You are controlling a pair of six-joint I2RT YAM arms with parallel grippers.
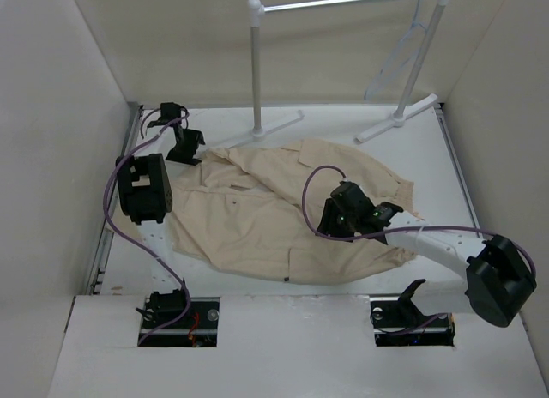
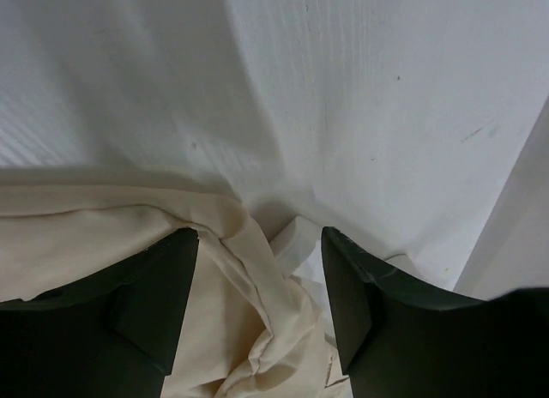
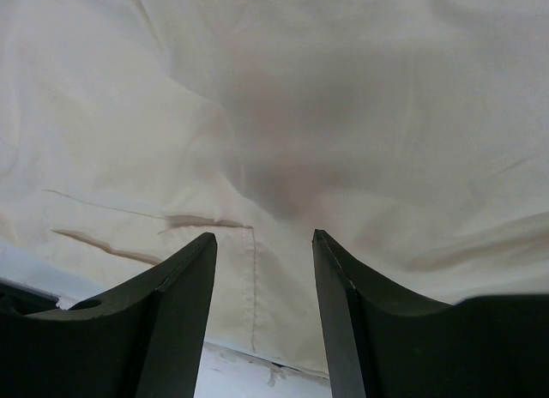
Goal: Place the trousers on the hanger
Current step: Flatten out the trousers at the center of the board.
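The beige trousers [image 1: 257,214] lie spread and crumpled on the white table. My left gripper [image 1: 187,147] is at their far left corner. In the left wrist view it [image 2: 257,239] is open, its fingers on either side of a bunched fold of the cloth [image 2: 249,329]. My right gripper [image 1: 336,211] hovers over the right part of the trousers. In the right wrist view it [image 3: 264,237] is open just above a stitched seam [image 3: 254,286] near the cloth's edge. The pale wire hanger [image 1: 399,55] hangs from the rack's bar at the far right.
The white tubular rack [image 1: 255,68] stands at the back, its feet [image 1: 395,119] just beyond the trousers. White walls close in the left [image 1: 51,141], back and right sides. Two cut-outs with the arm bases [image 1: 176,316] are at the near edge.
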